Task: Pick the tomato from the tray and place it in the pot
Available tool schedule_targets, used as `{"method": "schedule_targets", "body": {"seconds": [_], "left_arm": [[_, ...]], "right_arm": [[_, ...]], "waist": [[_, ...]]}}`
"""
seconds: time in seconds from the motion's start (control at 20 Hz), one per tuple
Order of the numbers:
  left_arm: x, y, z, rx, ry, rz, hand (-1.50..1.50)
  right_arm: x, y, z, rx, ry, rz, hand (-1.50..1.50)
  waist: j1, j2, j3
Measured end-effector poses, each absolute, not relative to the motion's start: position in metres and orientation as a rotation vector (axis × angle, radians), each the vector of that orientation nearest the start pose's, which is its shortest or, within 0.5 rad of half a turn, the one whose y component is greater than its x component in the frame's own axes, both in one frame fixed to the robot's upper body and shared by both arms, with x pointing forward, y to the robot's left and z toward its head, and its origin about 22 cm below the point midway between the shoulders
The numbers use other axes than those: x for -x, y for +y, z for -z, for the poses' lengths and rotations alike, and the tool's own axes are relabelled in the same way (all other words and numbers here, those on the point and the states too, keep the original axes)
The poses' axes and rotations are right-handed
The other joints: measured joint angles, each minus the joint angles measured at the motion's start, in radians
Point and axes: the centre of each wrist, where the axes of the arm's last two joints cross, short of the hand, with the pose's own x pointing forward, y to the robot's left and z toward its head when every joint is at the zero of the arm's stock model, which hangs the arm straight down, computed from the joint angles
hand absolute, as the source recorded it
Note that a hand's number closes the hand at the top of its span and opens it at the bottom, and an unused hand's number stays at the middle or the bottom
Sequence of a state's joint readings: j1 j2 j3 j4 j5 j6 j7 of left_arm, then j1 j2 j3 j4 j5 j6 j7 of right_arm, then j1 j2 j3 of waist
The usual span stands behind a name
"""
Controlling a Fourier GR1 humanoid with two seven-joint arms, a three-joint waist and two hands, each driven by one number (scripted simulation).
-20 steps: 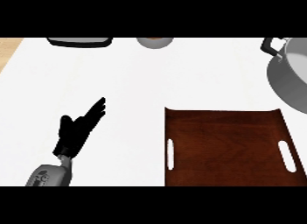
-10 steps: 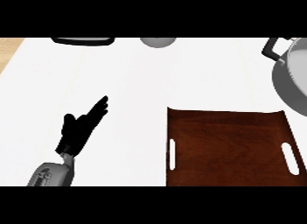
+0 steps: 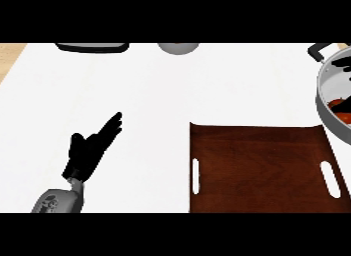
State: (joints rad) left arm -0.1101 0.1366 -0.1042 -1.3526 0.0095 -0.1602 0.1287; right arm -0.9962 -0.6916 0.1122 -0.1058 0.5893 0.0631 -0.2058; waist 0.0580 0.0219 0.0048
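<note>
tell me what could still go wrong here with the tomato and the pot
The right hand is over the pot at the view's right edge, with the tomato below it inside; pulling out, it could catch the rim. The pot is partly cut off, so whether the tomato has settled can't be confirmed.

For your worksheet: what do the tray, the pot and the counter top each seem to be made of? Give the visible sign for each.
The tray looks like dark polished wood: reddish brown with faint grain streaks and slot handles cut through it. The pot looks like brushed metal, probably steel: grey with a pale sheen, and a dark handle, possibly plastic. The counter top is plain matt white; laminate or stone, the look leaves it open.
</note>
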Motion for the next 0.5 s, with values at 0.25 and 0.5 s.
{"method": "schedule_targets", "body": {"seconds": [0.25, 0.5], "left_arm": [[-0.265, 0.232, 0.023, 0.086, -1.293, 0.319, 0.0], [-0.263, 0.235, 0.025, 0.079, -1.296, 0.309, 0.0]], "right_arm": [[-0.411, -0.421, -0.122, 0.768, -1.314, -0.548, -1.5], [-0.402, -0.446, -0.141, 0.756, -1.477, -0.211, -1.5]], "waist": [[-0.013, -0.003, 0.001], [-0.018, -0.002, 0.0]]}}
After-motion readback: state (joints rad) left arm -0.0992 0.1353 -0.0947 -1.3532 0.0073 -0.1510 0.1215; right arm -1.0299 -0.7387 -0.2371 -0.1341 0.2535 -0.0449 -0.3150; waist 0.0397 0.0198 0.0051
